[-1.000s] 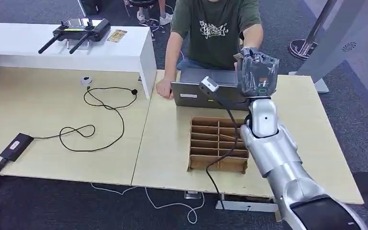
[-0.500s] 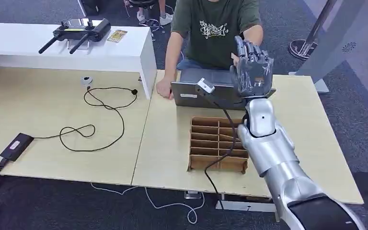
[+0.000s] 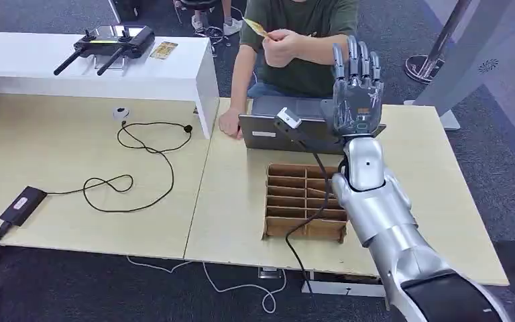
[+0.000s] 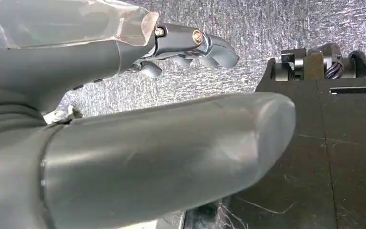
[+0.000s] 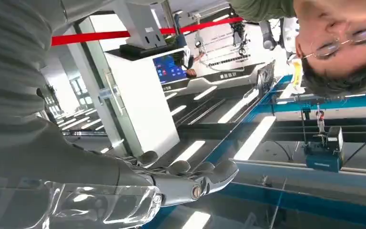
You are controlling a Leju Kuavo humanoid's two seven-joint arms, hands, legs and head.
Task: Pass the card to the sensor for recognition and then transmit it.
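The yellow card [image 3: 255, 27] is pinched in a person's hand [image 3: 283, 45], held up above the far edge of the table. My right hand [image 3: 357, 90] is raised over the grey laptop [image 3: 276, 127], to the right of the card and apart from it. Its fingers [image 5: 190, 177] point straight up and hold nothing. The small white-capped camera with the black cable is fixed to my right wrist, in front of the laptop. My left hand [image 4: 162, 119] hangs with its thumb and fingers [image 4: 198, 44] apart and nothing between them.
A brown cardboard divider box [image 3: 305, 201] lies under my right forearm. The person sits behind the laptop, their other hand [image 3: 229, 124] on the table. A white bench [image 3: 174, 74] carries a black controller [image 3: 107, 43] and another card [image 3: 163, 49]. A cable [image 3: 141, 161] and adapter [image 3: 21, 203] lie on the left.
My right hand has opened from a closed grip to straight fingers. The person has taken the card and lifted it up and to the left, away from my hand.
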